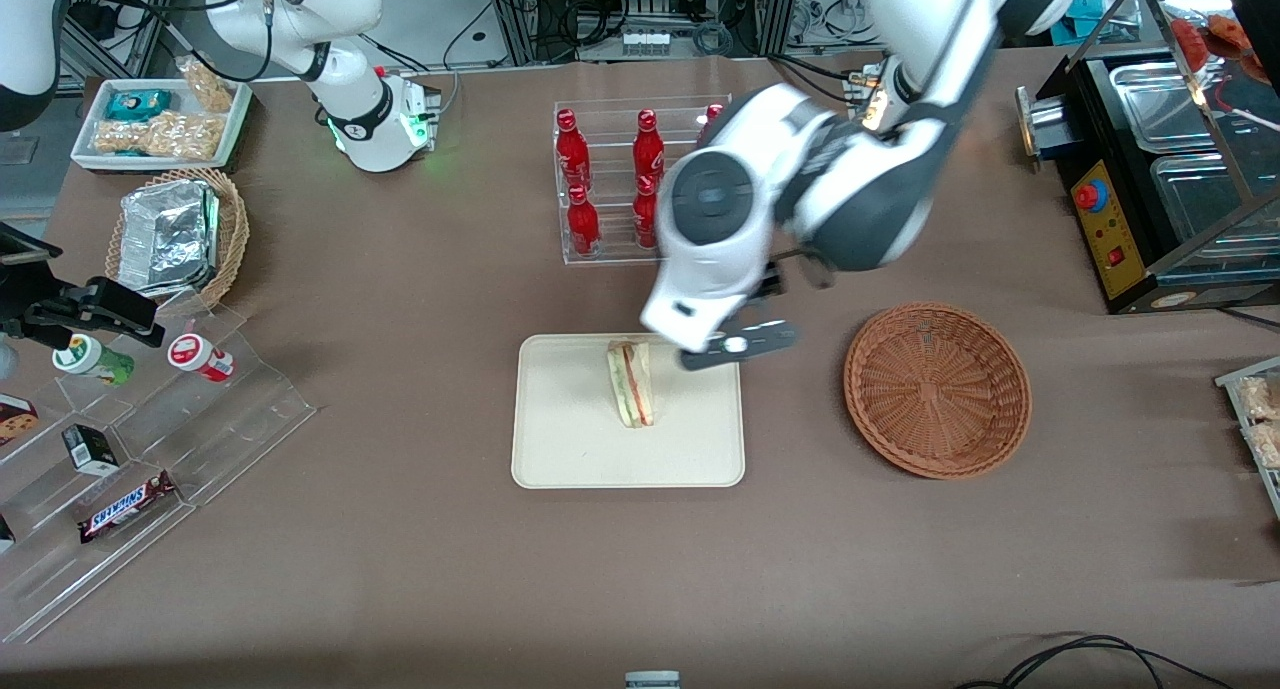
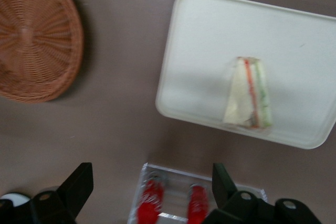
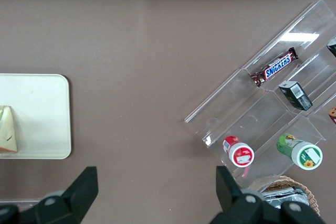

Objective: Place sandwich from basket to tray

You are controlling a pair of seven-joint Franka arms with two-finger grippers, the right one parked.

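- On the tray, the sandwich stands on its side, near the edge closest to the bottle rack, filling layers showing along its length.
- Basket sits well apart from the tray, toward the working arm's end of the table; nothing visible inside it.
- Left gripper hangs above the tray's corner nearest the basket, clear of the sandwich. Wrist view shows fingers spread wide with nothing between them.
- Red bottles stand in a clear rack, farther from the front camera than the tray.
- Judgement: placement looks complete; step in hand is the release and pull-away.
- Next move calls for: move the arm sideways, away from the tray, keep fingers off the sandwich, and stay clear of the bottle rack nearby.
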